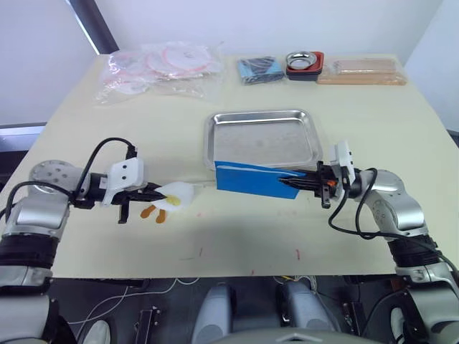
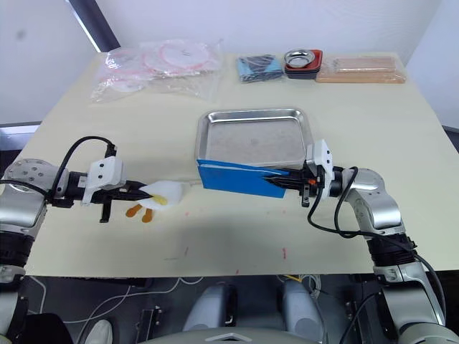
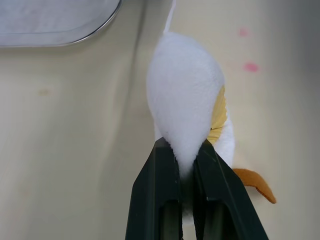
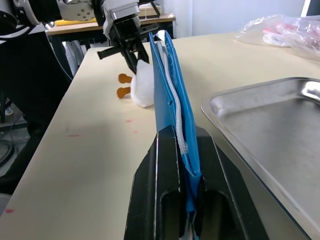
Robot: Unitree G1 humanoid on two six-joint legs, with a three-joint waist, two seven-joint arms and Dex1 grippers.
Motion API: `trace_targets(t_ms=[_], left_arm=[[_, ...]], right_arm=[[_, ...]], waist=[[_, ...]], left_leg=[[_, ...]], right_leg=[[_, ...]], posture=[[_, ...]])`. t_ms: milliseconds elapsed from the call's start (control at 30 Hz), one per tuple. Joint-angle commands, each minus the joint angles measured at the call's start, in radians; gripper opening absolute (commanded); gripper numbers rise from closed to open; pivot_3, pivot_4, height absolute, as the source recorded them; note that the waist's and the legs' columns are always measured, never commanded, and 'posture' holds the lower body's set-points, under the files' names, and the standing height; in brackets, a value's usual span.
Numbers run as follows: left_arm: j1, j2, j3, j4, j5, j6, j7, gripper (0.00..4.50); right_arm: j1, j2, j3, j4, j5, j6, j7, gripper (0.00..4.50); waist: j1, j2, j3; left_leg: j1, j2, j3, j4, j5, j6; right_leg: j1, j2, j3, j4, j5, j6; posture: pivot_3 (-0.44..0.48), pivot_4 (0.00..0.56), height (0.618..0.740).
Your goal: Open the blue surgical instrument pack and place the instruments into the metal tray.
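Note:
The blue surgical instrument pack (image 1: 251, 179) is held up off the table, long edge down, just in front of the metal tray (image 1: 262, 140), whose floor is bare. My right gripper (image 1: 292, 182) is shut on the pack's right end, and the right wrist view shows blue fabric and whitish lining (image 4: 167, 75) pinched between the fingers. A thin white cord runs from the pack's left end to a small white plush charm (image 1: 179, 193) with orange feet. My left gripper (image 1: 159, 193) is shut on that charm (image 3: 182, 100), to the left of the pack. The instruments are hidden.
Along the table's far edge lie clear bags of tubing (image 1: 161, 68), a darker blue folded bundle (image 1: 259, 69), a small round metal bowl on a red base (image 1: 305, 63) and a tan flat package (image 1: 362, 72). The table's front edge runs close below both arms.

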Motion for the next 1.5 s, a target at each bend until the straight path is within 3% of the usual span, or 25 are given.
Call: trace_targets(t_ms=[33, 67, 100, 167, 300, 367, 867, 1133, 1500], left_arm=[[-0.002, 0.030, 0.013, 0.062, 0.042, -0.006, 0.032, 0.02], [-0.002, 0.029, 0.016, 0.065, 0.040, -0.003, 0.041, 0.02], [0.000, 0.028, 0.019, 0.065, 0.033, 0.010, 0.044, 0.82], [0.002, 0.025, 0.028, 0.057, 0.012, 0.032, 0.043, 1.52], [-0.006, 0.021, 0.048, 0.044, -0.014, 0.055, 0.044, 3.66], [0.002, 0.028, 0.067, 0.025, -0.043, 0.077, 0.018, 4.48], [-0.053, 0.095, 0.177, -0.077, -0.183, 0.231, -0.058, 4.48], [-0.060, -0.050, 0.174, -0.211, -0.285, 0.315, -0.003, 4.48], [-0.029, -0.225, 0.139, -0.302, -0.331, 0.396, 0.066, 4.48]], right_arm=[[-0.017, -0.006, -0.021, -0.029, 0.006, -0.031, -0.003, 0.00], [-0.017, -0.006, -0.018, -0.028, 0.004, -0.034, -0.003, 0.00], [-0.018, -0.006, -0.015, -0.026, 0.001, -0.039, -0.002, 0.00], [-0.019, -0.007, -0.010, -0.023, -0.007, -0.048, -0.001, 0.00], [-0.020, -0.008, -0.007, -0.016, -0.015, -0.057, 0.005, 0.00], [-0.020, -0.008, -0.005, -0.016, -0.017, -0.059, 0.007, 0.00], [-0.019, -0.005, 0.005, -0.016, -0.026, -0.057, 0.029, 0.00], [-0.020, -0.009, 0.028, -0.009, -0.047, -0.071, 0.053, 0.00], [-0.018, -0.007, 0.036, -0.017, -0.047, -0.066, 0.050, 0.00]], waist=[[0.000, 0.000, 0.000], [0.000, 0.000, 0.000], [0.000, 0.000, 0.000], [0.000, 0.000, 0.000], [0.001, 0.000, 0.000], [0.001, 0.000, 0.000], [0.001, -0.004, 0.003], [0.002, -0.004, 0.004], [0.001, -0.005, 0.004]], left_leg=[[0.000, 0.000, 0.000, 0.000, 0.000, 0.000], [0.000, 0.000, 0.000, 0.000, 0.000, 0.000], [0.000, 0.000, 0.000, 0.000, 0.000, 0.000], [0.000, 0.000, 0.000, 0.000, 0.000, 0.000], [0.000, 0.000, 0.000, 0.000, 0.000, 0.000], [0.000, 0.000, 0.000, 0.000, 0.000, 0.000], [0.000, 0.000, 0.000, 0.000, 0.000, 0.000], [-0.001, 0.000, -0.001, 0.001, 0.000, 0.000], [-0.001, 0.000, -0.001, 0.001, 0.000, 0.000]], right_leg=[[0.000, 0.000, 0.000, 0.000, 0.000, 0.000], [0.000, 0.000, 0.000, 0.000, 0.000, 0.000], [0.000, 0.000, 0.000, 0.000, 0.000, 0.000], [0.000, 0.000, 0.000, 0.000, 0.000, 0.000], [0.000, 0.000, 0.000, 0.000, 0.000, 0.000], [0.000, 0.000, 0.000, 0.000, 0.000, 0.000], [0.000, 0.000, 0.000, 0.000, 0.000, 0.000], [0.000, -0.001, -0.001, 0.000, 0.000, 0.000], [0.000, -0.001, -0.001, 0.001, 0.000, 0.000]], posture=[[0.000, 0.150, 0.740], [0.000, 0.150, 0.740], [0.000, 0.150, 0.740], [0.000, 0.150, 0.740], [0.000, 0.150, 0.740], [0.000, 0.150, 0.740], [0.000, 0.150, 0.740], [0.000, 0.150, 0.740], [0.000, 0.150, 0.740]])
